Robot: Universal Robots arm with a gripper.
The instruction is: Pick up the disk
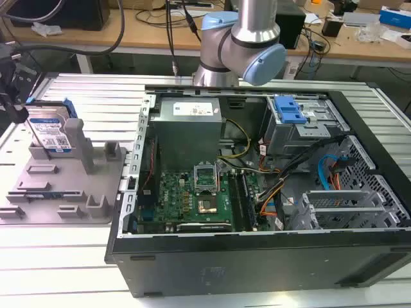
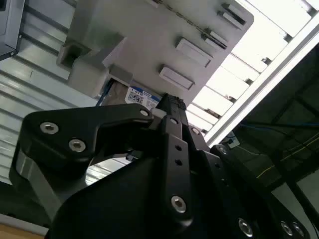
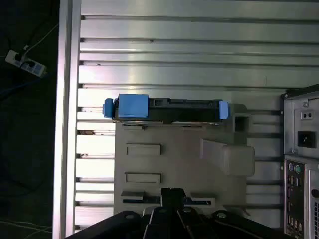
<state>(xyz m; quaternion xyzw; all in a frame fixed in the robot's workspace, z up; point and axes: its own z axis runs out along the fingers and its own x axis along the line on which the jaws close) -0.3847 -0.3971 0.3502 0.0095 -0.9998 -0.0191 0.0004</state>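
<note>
Silver blue-framed hard disk sits edge-up in the grey plastic tray for easy pinching; my fingers hover near it, clenched empty.

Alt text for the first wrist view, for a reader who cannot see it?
The disk, seen edge-on with blue frame ends, stands upright in a grey holder tray on a slatted metal table. The black gripper hangs over the tray; the rear of a computer case shows beside the tray.

Grey tray — beside open computer case.
</note>
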